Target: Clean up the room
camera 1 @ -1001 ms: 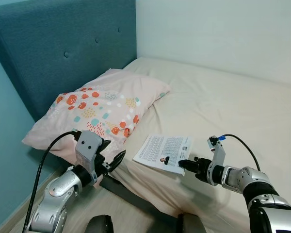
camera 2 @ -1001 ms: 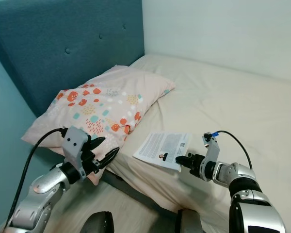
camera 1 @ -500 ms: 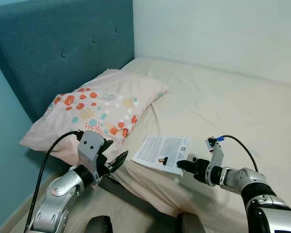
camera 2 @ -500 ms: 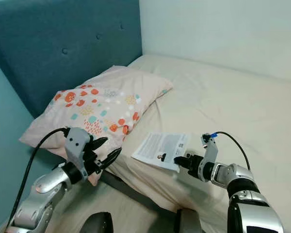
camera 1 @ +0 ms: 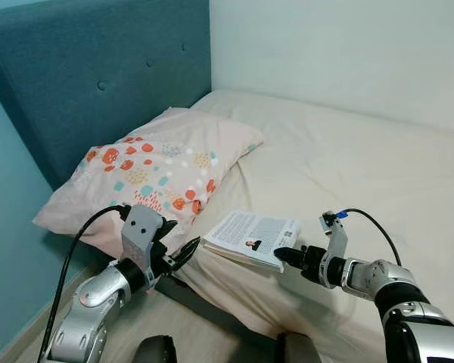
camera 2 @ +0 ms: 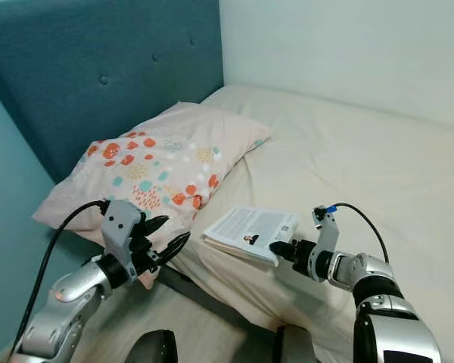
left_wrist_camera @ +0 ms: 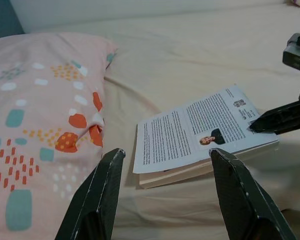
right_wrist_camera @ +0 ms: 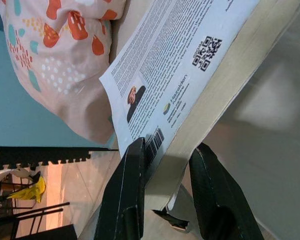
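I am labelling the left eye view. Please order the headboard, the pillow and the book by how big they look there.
1. headboard
2. pillow
3. book, plainly the smallest, with the right pincer at its corner

Book (camera 1: pixel 253 237) on bed (camera 1: pixel 363 166), right of pillow (camera 1: pixel 155 174)

White paperback book (camera 1: pixel 254 236), back cover up, near corner lifted off bed (camera 1: pixel 348 166).

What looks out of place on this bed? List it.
The book lies back cover up near the bed's edge, beside the pillow. One corner is raised, pinched in the right gripper. The left gripper hovers open nearby. The pillow overhangs the bed's side.
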{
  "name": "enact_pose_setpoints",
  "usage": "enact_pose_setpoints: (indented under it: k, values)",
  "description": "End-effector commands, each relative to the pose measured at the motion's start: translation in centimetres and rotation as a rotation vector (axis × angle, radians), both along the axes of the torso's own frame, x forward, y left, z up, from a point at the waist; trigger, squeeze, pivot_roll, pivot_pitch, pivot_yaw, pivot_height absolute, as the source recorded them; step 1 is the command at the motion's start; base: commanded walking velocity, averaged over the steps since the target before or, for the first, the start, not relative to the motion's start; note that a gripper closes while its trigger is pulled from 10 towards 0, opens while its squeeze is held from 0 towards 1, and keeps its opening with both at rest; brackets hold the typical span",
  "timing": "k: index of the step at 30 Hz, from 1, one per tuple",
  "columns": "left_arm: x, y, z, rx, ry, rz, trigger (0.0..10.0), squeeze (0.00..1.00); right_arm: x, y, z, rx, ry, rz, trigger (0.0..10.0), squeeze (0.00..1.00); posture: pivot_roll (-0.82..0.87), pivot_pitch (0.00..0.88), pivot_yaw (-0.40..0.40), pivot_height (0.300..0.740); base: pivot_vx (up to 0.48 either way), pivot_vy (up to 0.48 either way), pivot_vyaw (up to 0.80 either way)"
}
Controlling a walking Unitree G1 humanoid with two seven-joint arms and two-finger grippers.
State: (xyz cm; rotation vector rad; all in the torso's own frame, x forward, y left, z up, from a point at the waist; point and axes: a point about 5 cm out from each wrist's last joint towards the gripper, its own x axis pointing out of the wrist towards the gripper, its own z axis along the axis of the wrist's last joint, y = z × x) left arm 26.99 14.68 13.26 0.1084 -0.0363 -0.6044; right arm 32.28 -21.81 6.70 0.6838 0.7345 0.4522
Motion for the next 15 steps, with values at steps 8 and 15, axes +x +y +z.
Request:
enact_pose_setpoints:
  k: [8,15]
  values:
    - [0.1,-1.0,-0.2,-0.015,0.017,-0.051,10.0,0.0,-1.3,-2.8,0.4,-0.04,-0.007,0.009,10.0,0.0,0.11,0.046,0.007,0.58,0.0,0.0,0.0]
    - [0.3,-1.0,-0.3,-0.016,0.018,-0.054,10.0,0.0,-2.6,-3.7,0.4,-0.036,0.006,0.035,10.0,0.0,0.1,0.045,0.009,0.58,0.0,0.0,0.0]
